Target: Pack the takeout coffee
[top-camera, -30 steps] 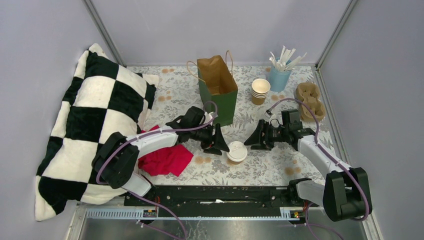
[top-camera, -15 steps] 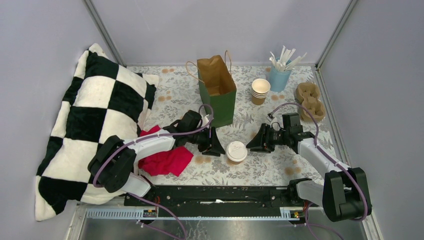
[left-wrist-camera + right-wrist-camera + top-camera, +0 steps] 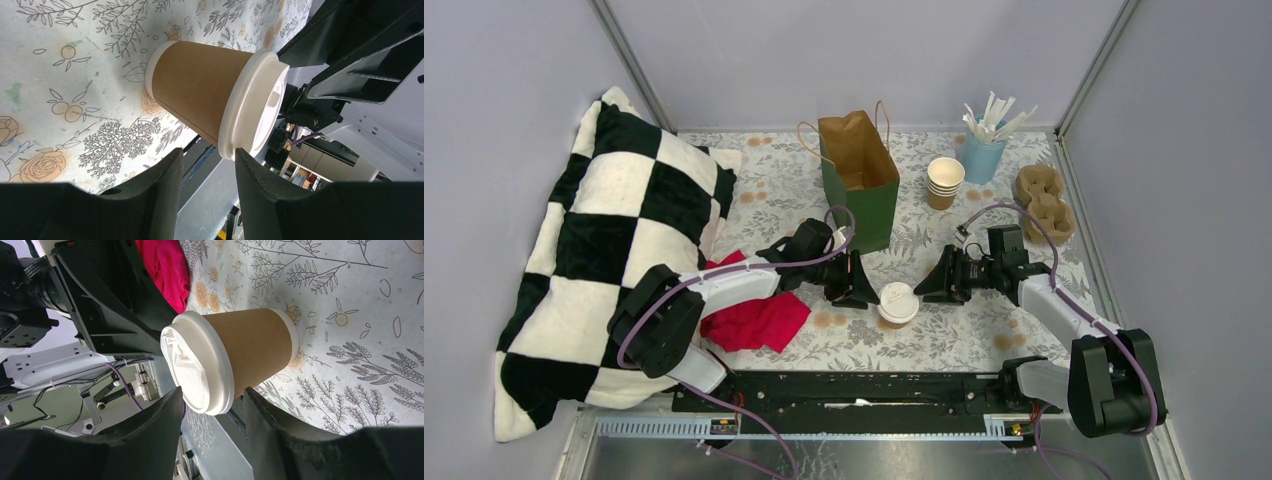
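Top external: sticks (image 3: 994, 110) are held in the blue cup (image 3: 982, 160). The takeout coffee (image 3: 897, 302) is stood upright, lid uppermost. The left gripper (image 3: 864, 290) and right gripper (image 3: 927, 287) are seen parted, empty.

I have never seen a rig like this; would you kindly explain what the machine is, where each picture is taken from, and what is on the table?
These are two robot arms bolted at the near edge of a flowered table. One picture looks down from above; the other two come from a camera on each wrist. The left gripper and right gripper flank a lidded paper coffee cup, jaws apart, holding nothing. Also there: an open green bag, a stack of lidless cups, a blue cup of white sticks, a cardboard carrier, a red cloth and a checkered pillow.
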Robot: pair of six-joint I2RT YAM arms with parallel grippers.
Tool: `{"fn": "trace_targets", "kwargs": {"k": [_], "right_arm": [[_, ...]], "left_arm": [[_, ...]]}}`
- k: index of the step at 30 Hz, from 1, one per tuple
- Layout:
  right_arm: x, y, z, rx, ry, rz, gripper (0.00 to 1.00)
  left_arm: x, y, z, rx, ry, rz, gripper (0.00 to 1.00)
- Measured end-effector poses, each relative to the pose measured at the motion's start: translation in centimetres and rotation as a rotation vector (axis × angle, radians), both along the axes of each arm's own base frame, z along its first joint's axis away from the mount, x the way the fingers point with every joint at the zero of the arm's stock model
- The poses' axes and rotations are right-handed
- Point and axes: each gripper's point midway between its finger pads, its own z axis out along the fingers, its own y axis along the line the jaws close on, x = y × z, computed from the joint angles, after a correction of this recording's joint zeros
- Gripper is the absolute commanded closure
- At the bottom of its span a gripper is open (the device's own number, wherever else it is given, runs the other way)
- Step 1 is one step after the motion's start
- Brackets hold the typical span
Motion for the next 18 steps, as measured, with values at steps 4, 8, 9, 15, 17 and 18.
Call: {"fn": "trace_targets", "kwargs": {"k": [4,8,9,15,17,18], "right_arm": [[0.05,0.12,-0.12,0.003,0.002,0.006,0.46],[0.00,0.24,-0.30,0.003,0.008,0.012,0.49],[-0.01,0.25,-0.34,0.002,0.009,0.013,0.50],[0.01,0.22,-0.78,-0.005,0.024,0.012,0.54],[0.02,0.22,-0.88,-0.006,0.026,0.009,0.53],[0.01,0.23,-0.95,-0.003,0.029,0.006,0.50]], "left_arm": [[-0.03,-0.23,0.09,-0.001,-0.002,-0.003,0.56],[0.01,-0.28,-0.22,0.007,0.007,-0.002,0.60],[0.02,-0.29,-0.29,0.009,0.009,-0.002,0.60],[0.11,-0.31,-0.46,0.022,0.017,0.000,0.62],[0.22,-0.38,-0.44,0.026,0.016,0.000,0.62],[0.24,-0.42,-0.40,0.027,0.014,-0.001,0.62]]}}
